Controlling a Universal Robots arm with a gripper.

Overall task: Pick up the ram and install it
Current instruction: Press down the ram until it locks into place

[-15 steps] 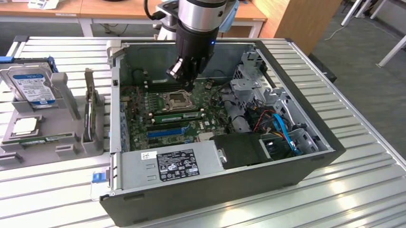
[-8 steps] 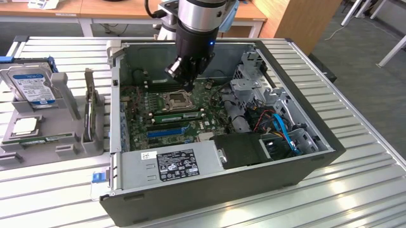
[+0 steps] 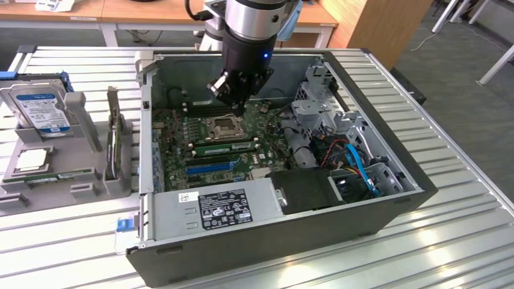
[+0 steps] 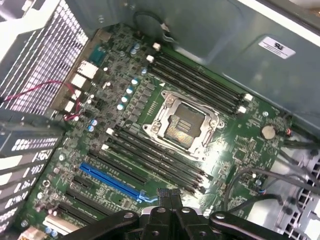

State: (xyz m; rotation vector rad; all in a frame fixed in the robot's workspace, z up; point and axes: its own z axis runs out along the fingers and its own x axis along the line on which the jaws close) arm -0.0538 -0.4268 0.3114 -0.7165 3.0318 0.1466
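**Pincer closed above the open PC, memory stick in its rack**

Pale metal slats make up the work table, ribbed from edge to edge, and behind it stand wooden desks on white legs over a grey carpeted floor. On the slats an open computer case lies on its side (the side panel is off), showing the green motherboard, a grey power supply with a black label, and a blue cable near the drive bay.

The arm reaches down into the case. Its gripper hangs over the board just above the CPU socket, fingers pressed together with nothing between them. In the wrist view the gripper is near the black memory slots and the blue slot.

The ram lies flat in a grey rack on the table at the exterior view's left, well apart from the gripper. A processor chip sits beside it, a hard drive stands behind, and an expansion card stands upright at the rack's case-side end.
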